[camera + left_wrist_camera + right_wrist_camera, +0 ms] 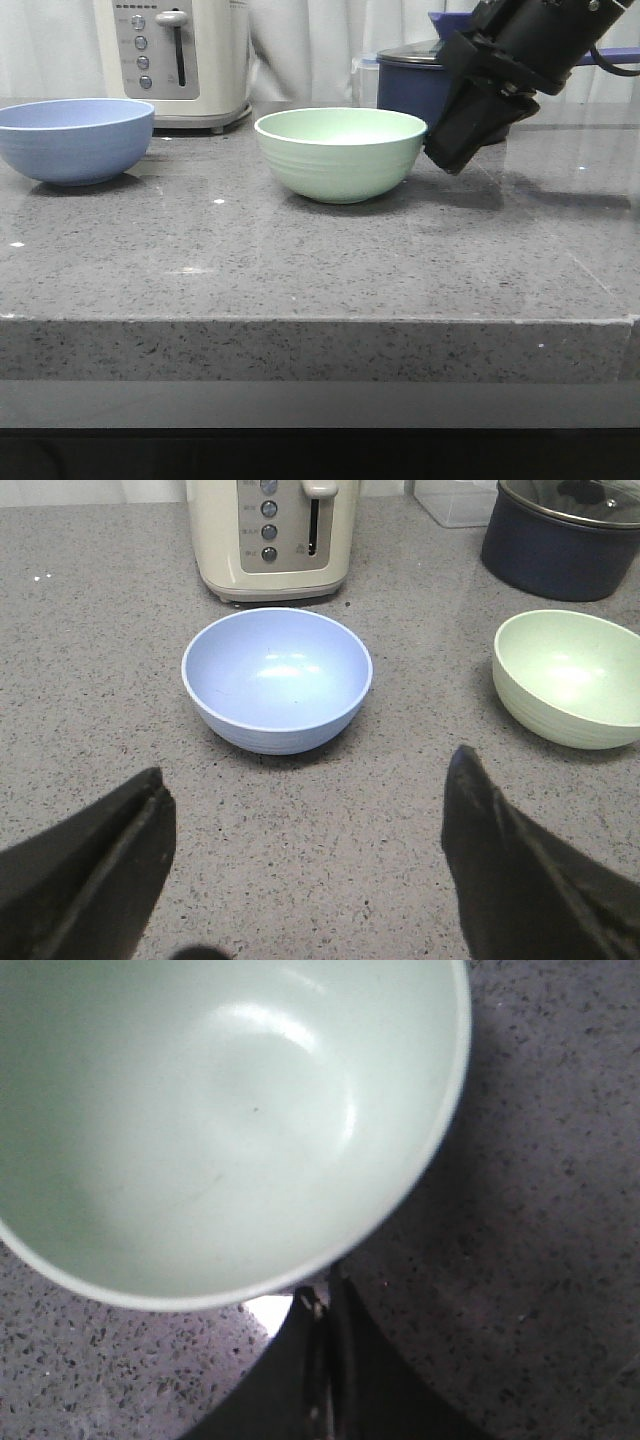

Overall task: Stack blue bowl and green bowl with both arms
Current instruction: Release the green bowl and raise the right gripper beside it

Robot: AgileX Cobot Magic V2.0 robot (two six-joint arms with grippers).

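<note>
The green bowl [341, 152] is being approached at its rim by the right claw [318, 1305], pressed together just outside; a nudge could slide it. The blue bowl [276, 678] is sitting ahead of the spread left claw [305, 865], untouched.

two bowls [75, 140] [340, 152], one toaster [180, 55], one saucepan [415, 85]

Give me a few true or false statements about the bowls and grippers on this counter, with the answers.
1. The blue bowl sits inside the green bowl. False: they stand apart on the counter.
2. The left gripper is open. True.
3. The right gripper holds the green bowl's rim. False: its fingers are shut just outside the rim.
4. Both bowls are empty. True.
5. The toaster stands behind the blue bowl. True.
</note>
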